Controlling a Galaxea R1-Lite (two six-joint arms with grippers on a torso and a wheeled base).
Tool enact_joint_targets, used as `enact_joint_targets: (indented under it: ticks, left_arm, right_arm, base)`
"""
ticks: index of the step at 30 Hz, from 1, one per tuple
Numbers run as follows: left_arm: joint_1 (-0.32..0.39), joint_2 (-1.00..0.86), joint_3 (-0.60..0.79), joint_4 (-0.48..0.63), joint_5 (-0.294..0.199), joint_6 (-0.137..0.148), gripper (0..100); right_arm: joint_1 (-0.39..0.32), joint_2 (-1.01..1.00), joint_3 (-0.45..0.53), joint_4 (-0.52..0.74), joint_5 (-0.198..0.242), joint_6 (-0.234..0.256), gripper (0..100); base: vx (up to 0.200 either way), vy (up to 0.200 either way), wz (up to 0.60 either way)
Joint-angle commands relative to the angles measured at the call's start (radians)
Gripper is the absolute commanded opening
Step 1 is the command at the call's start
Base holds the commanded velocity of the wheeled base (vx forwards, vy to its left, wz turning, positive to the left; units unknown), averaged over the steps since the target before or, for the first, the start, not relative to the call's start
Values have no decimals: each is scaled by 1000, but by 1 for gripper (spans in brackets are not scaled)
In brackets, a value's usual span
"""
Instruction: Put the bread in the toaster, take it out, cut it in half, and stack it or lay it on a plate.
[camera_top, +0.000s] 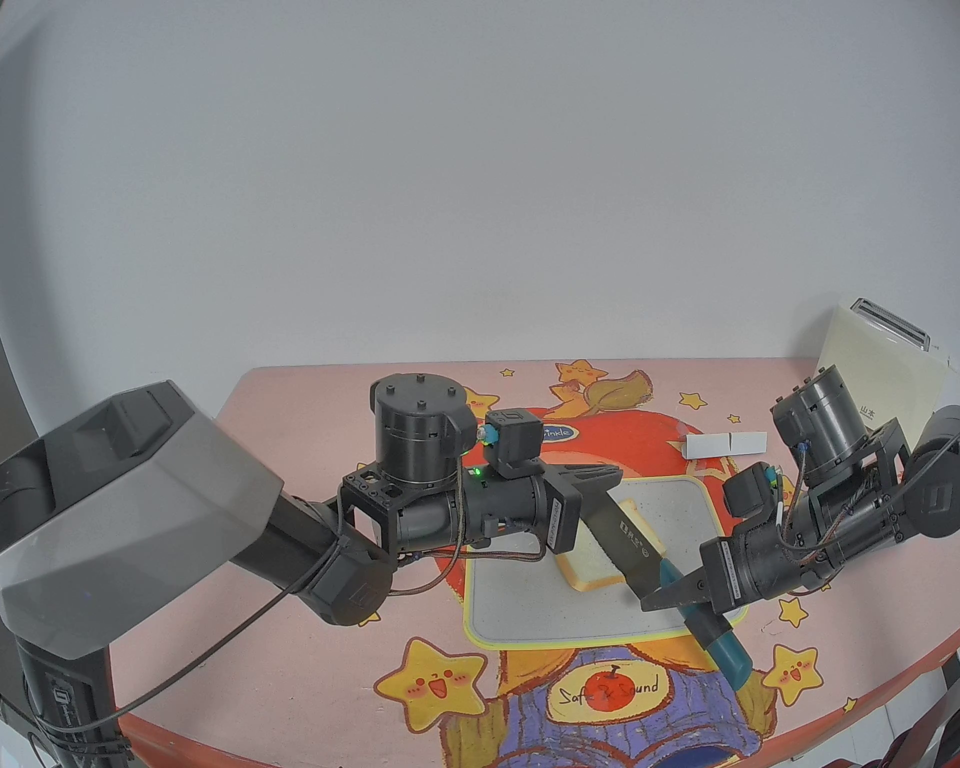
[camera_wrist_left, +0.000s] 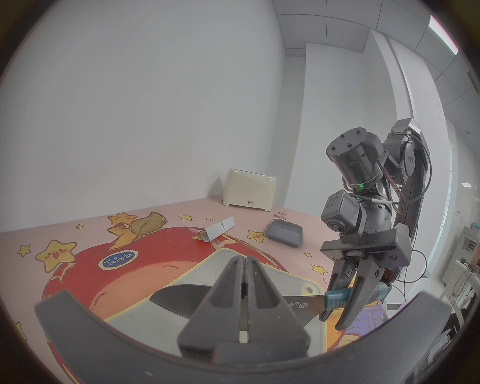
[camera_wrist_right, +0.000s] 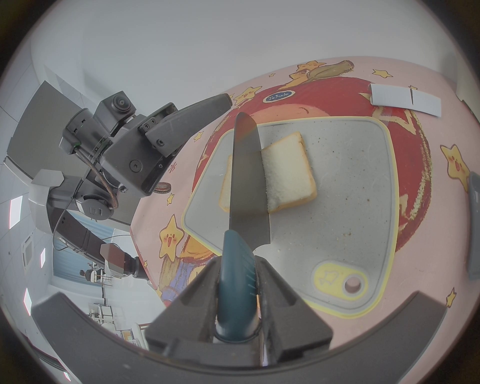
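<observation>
A slice of white bread lies flat on the grey cutting board. My right gripper is shut on the teal handle of a knife. Its dark blade lies across the bread's middle. My left gripper hovers shut just above the blade's far end with nothing in it. The cream toaster stands at the table's far right corner.
A dark grey plate sits on the table between the board and the toaster. A folded white card lies beyond the board. The pink table's front edge is close.
</observation>
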Motion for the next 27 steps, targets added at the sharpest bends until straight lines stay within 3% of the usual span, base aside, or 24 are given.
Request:
enact_joint_targets:
  ticks: [1,27]
  left_arm:
    - [4,27,-16,13,0,-1,0]
    - [8,53,-16,12,0,-1,0]
  right_arm:
    - [4,-3,2,0,1,0,0]
    - [5,-46,0,-7,1,-4,0]
  base:
    - [0,0,0]
    - [0,0,0]
